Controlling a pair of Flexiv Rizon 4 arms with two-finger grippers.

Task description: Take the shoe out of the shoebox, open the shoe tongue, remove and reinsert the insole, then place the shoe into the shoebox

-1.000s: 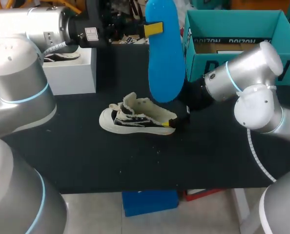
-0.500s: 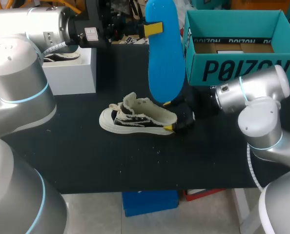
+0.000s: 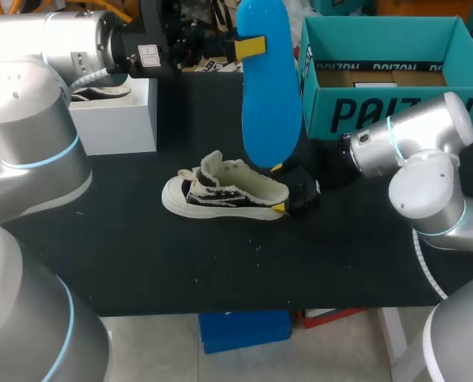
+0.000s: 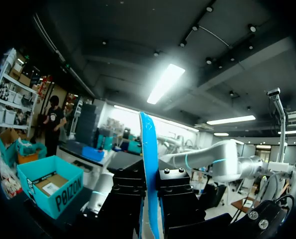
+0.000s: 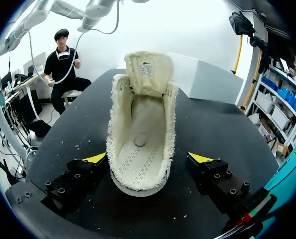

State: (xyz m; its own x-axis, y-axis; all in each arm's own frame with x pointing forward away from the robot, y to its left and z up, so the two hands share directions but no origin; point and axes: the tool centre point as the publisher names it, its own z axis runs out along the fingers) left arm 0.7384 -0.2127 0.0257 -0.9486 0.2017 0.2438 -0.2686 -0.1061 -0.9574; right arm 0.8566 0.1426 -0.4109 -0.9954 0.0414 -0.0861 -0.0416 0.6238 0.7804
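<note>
left end effector (image 4: 150, 185) clamps the insole (image 3: 270, 103); right end effector (image 5: 148, 158) released, seemingly astride the shoe (image 5: 140, 114) heel.

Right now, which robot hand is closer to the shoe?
Right. The right gripper is at the heel of the shoe, with one open finger on each side. The left gripper is raised well above the table, shut on the blue insole.

Bright, even overhead light. The shoe (image 3: 224, 189) throws a faint soft shadow on the black worktop (image 3: 141, 263). The blue insole (image 3: 268, 95) above the shoe is evenly lit; the left arm (image 3: 37, 135) and right arm (image 3: 420, 135) flanking it carry pale sheen.
</note>
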